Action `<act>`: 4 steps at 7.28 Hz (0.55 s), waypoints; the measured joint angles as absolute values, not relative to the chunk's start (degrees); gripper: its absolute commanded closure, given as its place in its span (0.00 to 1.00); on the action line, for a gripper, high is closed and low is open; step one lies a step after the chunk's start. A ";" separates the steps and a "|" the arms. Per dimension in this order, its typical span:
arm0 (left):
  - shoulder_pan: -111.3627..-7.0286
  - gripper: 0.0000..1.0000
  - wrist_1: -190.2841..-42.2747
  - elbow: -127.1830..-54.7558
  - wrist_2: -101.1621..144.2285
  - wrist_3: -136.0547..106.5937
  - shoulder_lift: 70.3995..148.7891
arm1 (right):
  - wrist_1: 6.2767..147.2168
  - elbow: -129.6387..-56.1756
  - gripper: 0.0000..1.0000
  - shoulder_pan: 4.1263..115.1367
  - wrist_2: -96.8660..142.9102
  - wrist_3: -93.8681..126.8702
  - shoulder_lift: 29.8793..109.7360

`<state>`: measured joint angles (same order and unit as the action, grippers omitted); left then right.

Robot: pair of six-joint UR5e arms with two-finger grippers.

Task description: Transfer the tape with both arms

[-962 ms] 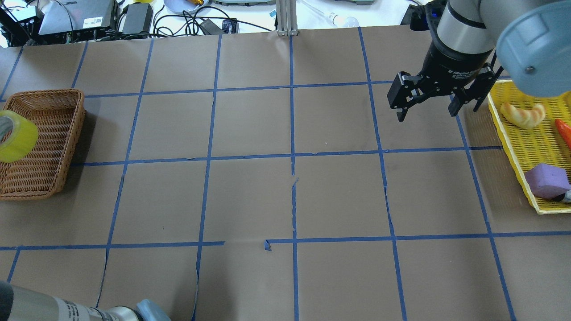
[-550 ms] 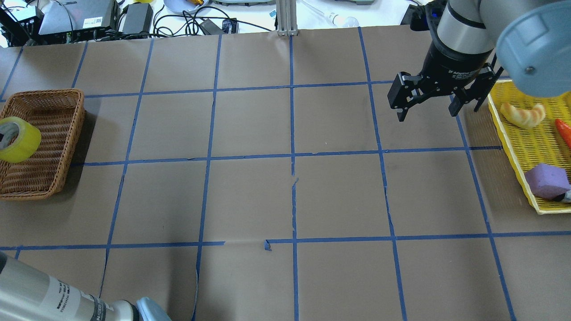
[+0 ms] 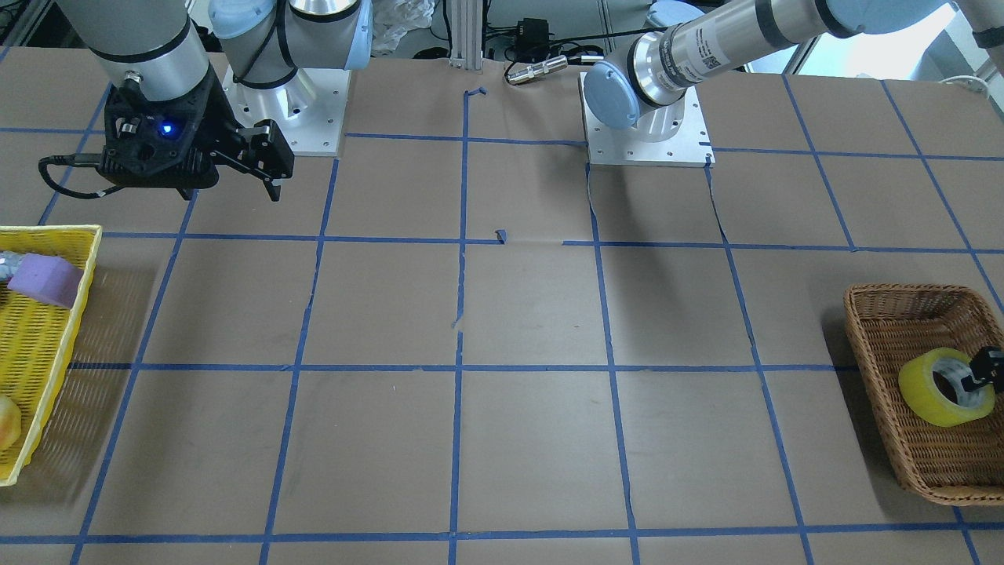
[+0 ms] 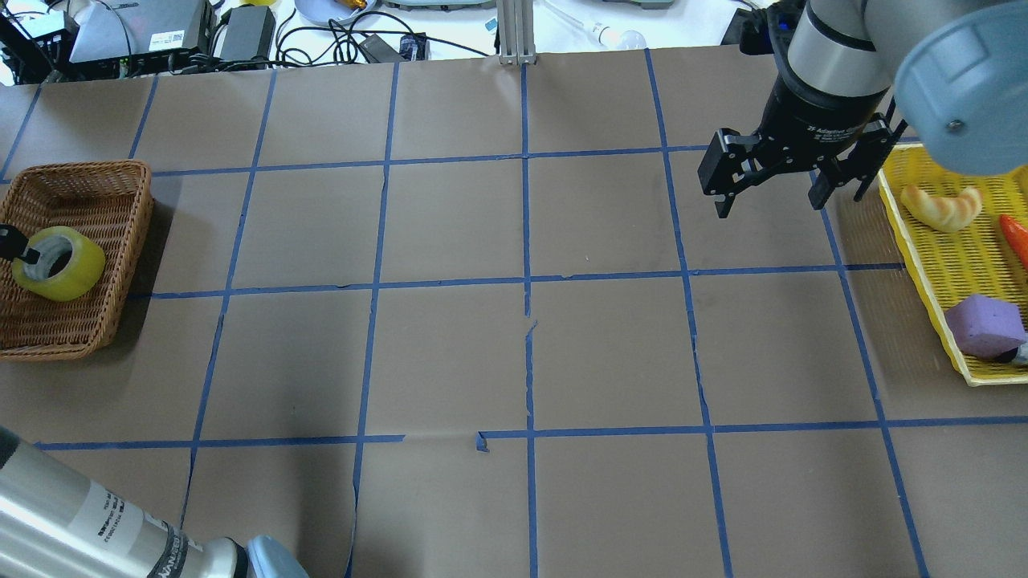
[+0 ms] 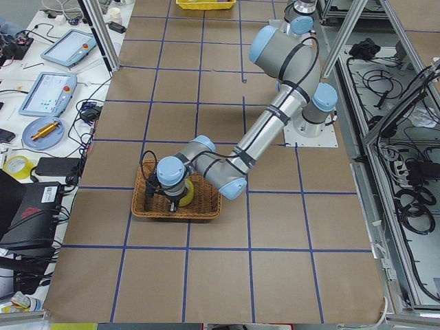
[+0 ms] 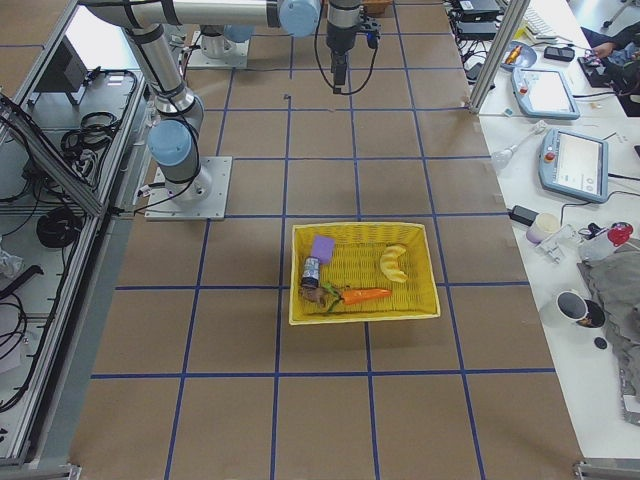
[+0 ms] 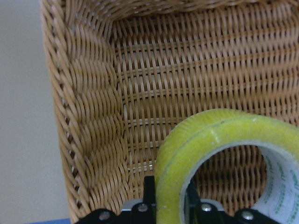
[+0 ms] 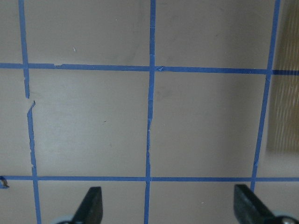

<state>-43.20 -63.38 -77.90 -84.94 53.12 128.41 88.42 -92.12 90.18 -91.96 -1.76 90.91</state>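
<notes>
The yellow tape roll point(image 4: 58, 263) is inside the wicker basket point(image 4: 104, 321) at the table's left end, tilted. My left gripper point(image 7: 169, 198) is opening around the roll's wall, one finger inside the ring and one outside. Only a black fingertip point(image 4: 12, 241) shows overhead. The front view shows the tape point(image 3: 933, 388) low in the basket point(image 3: 871, 345). Whether it touches the basket's floor I cannot tell. My right gripper point(image 4: 768, 205) is open and empty, hanging above the table next to the yellow tray; its wrist view point(image 8: 169, 205) shows only bare paper and blue lines.
A yellow mesh tray point(image 4: 923, 265) at the right edge holds a purple block point(image 4: 984, 323), a croissant point(image 4: 941, 206) and a carrot point(image 4: 1016, 237). Cables and devices point(image 4: 241, 32) lie beyond the far edge. My left arm's forearm point(image 4: 88, 522) crosses the near left corner.
My left gripper has lowered the tape into the basket, moving it slightly right in the overhead view. The left forearm has come further into view. The right arm has not moved.
</notes>
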 measured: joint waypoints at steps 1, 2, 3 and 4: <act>-44.35 0.00 -64.24 -77.94 -85.16 51.49 127.23 | 88.37 -92.12 0.00 90.18 -91.97 -1.77 90.90; -47.05 0.00 -67.02 -77.79 -85.58 48.35 124.58 | 88.39 -92.14 0.00 90.18 -91.92 -1.84 90.90; -50.49 0.00 -71.91 -77.58 -85.86 43.60 120.47 | 88.43 -92.11 0.00 90.18 -91.78 -1.93 90.88; -53.98 0.00 -77.83 -77.94 -85.95 38.37 115.49 | 88.43 -92.06 0.00 90.17 -91.71 -1.98 90.90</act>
